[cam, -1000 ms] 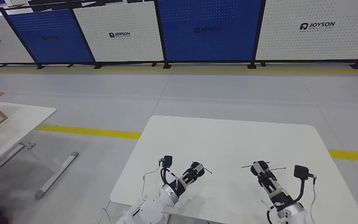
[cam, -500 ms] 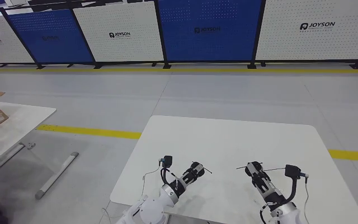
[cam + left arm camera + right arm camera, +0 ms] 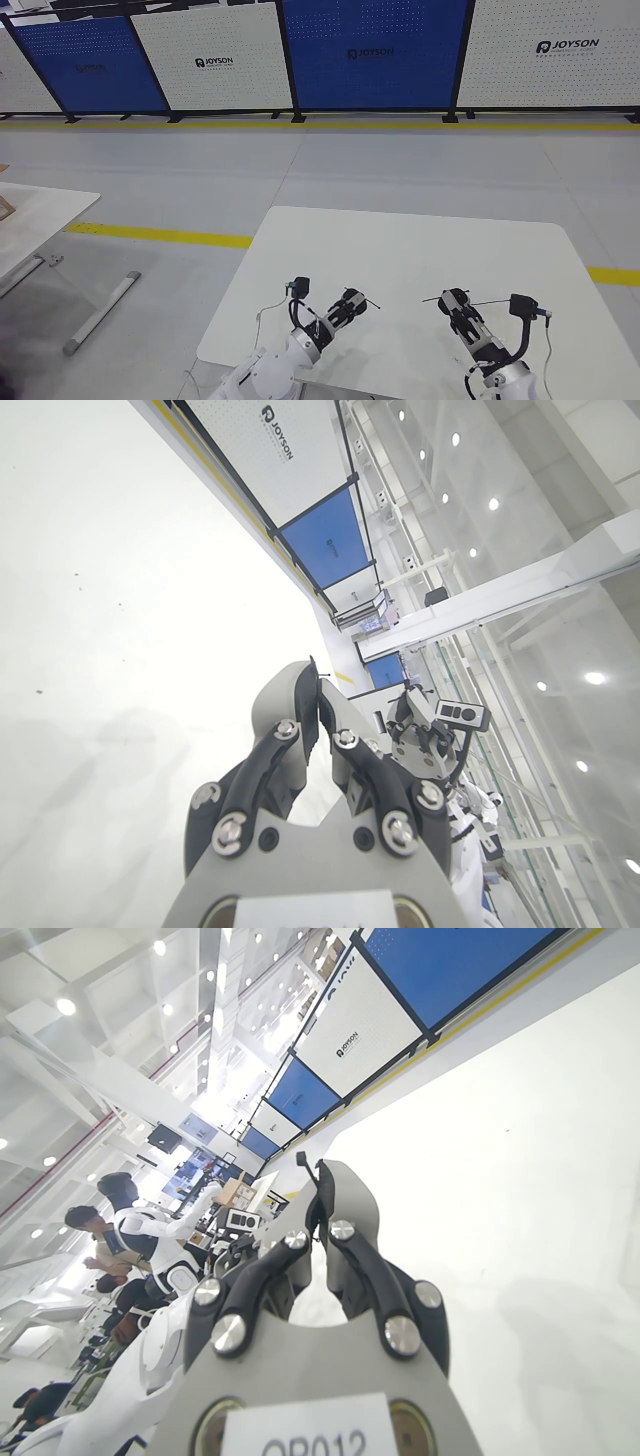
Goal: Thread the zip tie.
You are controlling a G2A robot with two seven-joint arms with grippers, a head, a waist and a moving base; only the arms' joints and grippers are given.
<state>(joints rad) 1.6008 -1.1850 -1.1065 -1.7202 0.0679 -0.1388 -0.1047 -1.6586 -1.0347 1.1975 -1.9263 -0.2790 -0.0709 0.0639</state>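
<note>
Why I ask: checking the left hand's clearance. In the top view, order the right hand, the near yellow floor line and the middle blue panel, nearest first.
From the left hand:
1. right hand, beside it over the table.
2. yellow floor line, running under the table.
3. middle blue panel, upright at the back.

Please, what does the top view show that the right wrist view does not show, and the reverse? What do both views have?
Top view adds: the zip tie as a thin black line sticking out on both sides of the right tool, and a short black strip sticking out of the left tool.
Right wrist view adds: the tie's square head, just past the tool's tip, and the ceiling lights.
Both: the right tool shut on the tie, the white table, and the blue and white panels.
</note>
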